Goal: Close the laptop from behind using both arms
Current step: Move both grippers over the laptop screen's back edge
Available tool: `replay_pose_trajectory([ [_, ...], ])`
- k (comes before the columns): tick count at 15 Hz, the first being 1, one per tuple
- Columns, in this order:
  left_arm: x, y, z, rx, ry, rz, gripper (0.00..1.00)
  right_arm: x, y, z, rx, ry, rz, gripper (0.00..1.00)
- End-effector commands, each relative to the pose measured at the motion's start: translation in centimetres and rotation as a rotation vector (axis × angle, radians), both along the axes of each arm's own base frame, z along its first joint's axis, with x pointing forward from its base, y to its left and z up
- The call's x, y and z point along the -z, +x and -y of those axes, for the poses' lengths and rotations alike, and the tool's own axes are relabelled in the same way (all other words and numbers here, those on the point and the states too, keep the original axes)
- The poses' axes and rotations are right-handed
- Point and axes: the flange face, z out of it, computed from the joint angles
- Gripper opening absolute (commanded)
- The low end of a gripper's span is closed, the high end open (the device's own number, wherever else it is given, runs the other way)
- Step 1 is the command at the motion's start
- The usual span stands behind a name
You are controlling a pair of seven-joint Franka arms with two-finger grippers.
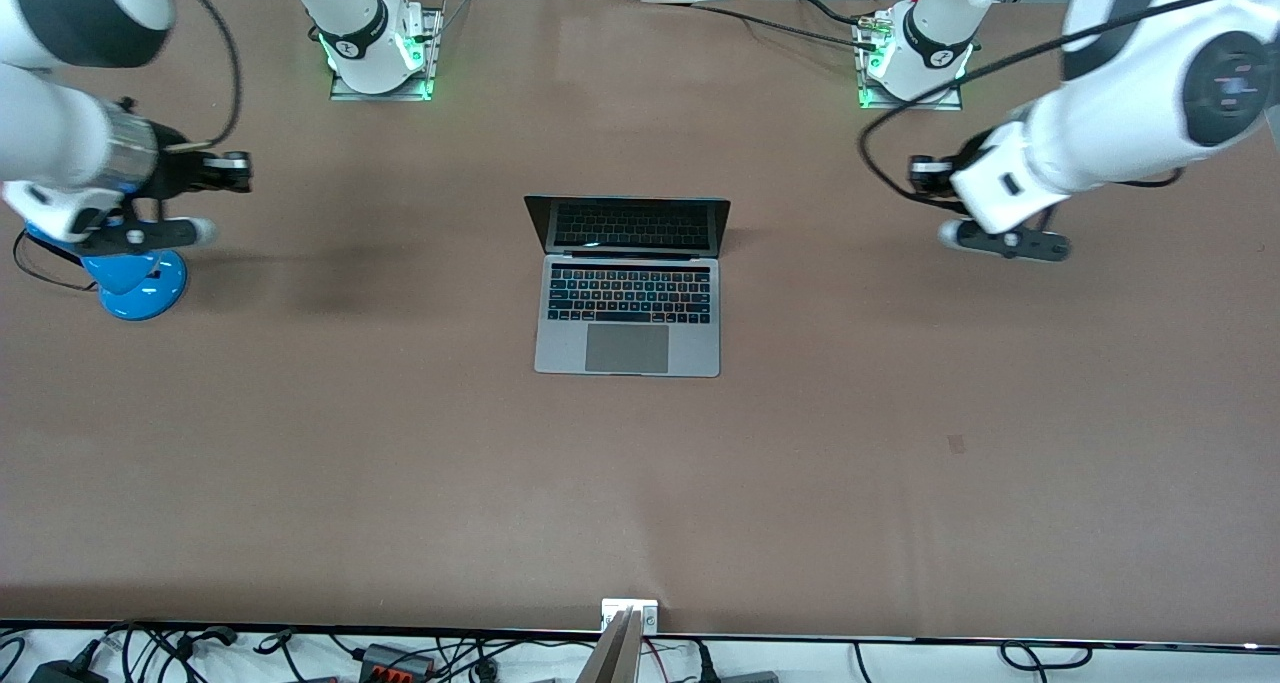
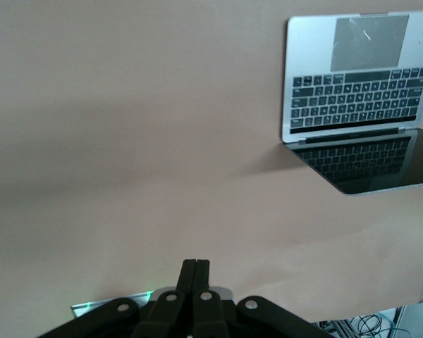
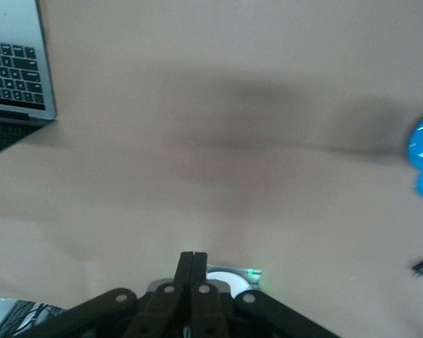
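Bare table (image 1: 400, 443) rings the open laptop (image 1: 628, 288); a blue stand (image 1: 143, 283) sits at its 9 o'clock, well apart.

Robotics lab — two bolted arm bases (image 1: 378, 48) with green lights at bench edge, cable clutter (image 1: 400, 655) along opposite edge.

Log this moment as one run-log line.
thin silver-grey laptop: open, mid-table | left gripper: shut, away from it | right gripper: shut, away from it | closing: not started
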Motion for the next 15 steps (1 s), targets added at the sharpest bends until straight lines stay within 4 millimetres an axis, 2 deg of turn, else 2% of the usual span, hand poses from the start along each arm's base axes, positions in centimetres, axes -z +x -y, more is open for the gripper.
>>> replay_pose_trajectory([
  [1,1.5,-0.5,3.9,0.029,-0.022,-0.022,0.0,0.1,-1.6,-5.5,0.013,-0.007,-0.007,0.0],
  [2,2.0,-0.6,5.4,0.027,-0.024,-0.013,0.0,0.2,-1.9,-7.2,0.026,-0.012,0.001,0.0],
  [4,3.6,-0.6,7.0,0.026,-0.026,-0.03,0.0,0.6,-3.1,-10.6,0.036,0.005,-0.013,0.0],
  [5,4.1,-1.1,8.4,0.007,-0.018,-0.037,0.0,0.8,-3.7,-11.5,0.027,0.024,-0.011,0.0],
  [8,5.6,-1.7,10.7,0.002,-0.01,-0.065,0.0,2.3,-6.0,-12.6,0.016,0.051,0.006,0.0],
  [10,6.5,-1.9,11.0,0.005,-0.01,-0.07,0.0,3.6,-7.6,-13.8,0.022,0.044,0.023,0.0],
  [12,8.9,-3.3,12.6,0.023,-0.005,-0.064,0.0,4.7,-9.2,-16.9,0.025,0.024,0.042,0.0],
  [15,10.9,-4.3,14.7,0.054,-0.009,-0.071,0.0,6.6,-11.9,-20.9,0.037,-0.004,0.059,0.0],
])
